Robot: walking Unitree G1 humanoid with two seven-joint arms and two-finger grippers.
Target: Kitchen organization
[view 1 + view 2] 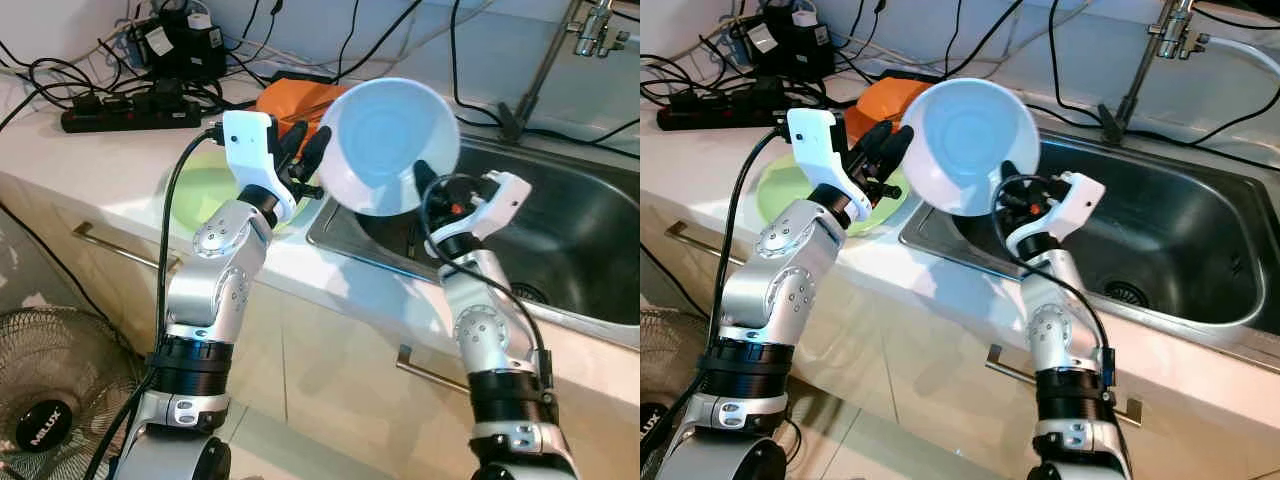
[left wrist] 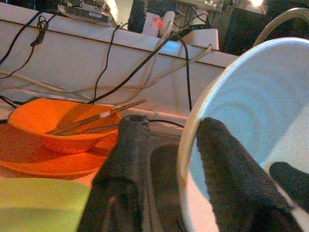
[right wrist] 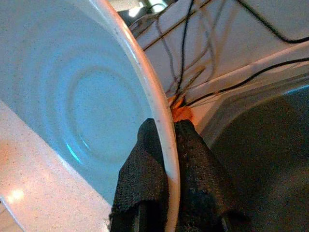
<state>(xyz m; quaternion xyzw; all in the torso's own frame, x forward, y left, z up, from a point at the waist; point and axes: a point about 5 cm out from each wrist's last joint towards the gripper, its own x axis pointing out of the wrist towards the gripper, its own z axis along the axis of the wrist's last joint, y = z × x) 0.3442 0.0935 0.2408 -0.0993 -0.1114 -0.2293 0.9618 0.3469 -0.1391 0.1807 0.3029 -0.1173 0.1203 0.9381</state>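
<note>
A pale blue bowl [image 1: 385, 140] hangs tilted over the left edge of the steel sink [image 1: 570, 230], its inside facing me. My right gripper [image 1: 420, 185] is shut on the bowl's lower rim, one finger inside and one outside [image 3: 166, 133]. My left gripper [image 1: 305, 150] reaches the bowl's left side. In the left wrist view its fingers [image 2: 227, 164] stand apart astride the rim, open, with a gap on the outer side. Behind lie an orange bowl [image 2: 58, 121] with chopsticks [image 2: 96, 118] on an orange plate, and a green plate [image 1: 200, 190] on the counter.
A black power strip [image 1: 130, 115] and tangled cables lie at the counter's back left. The faucet [image 1: 595, 30] rises at the far right behind the sink. A floor fan [image 1: 50, 400] stands low on the left, before the cabinet handles.
</note>
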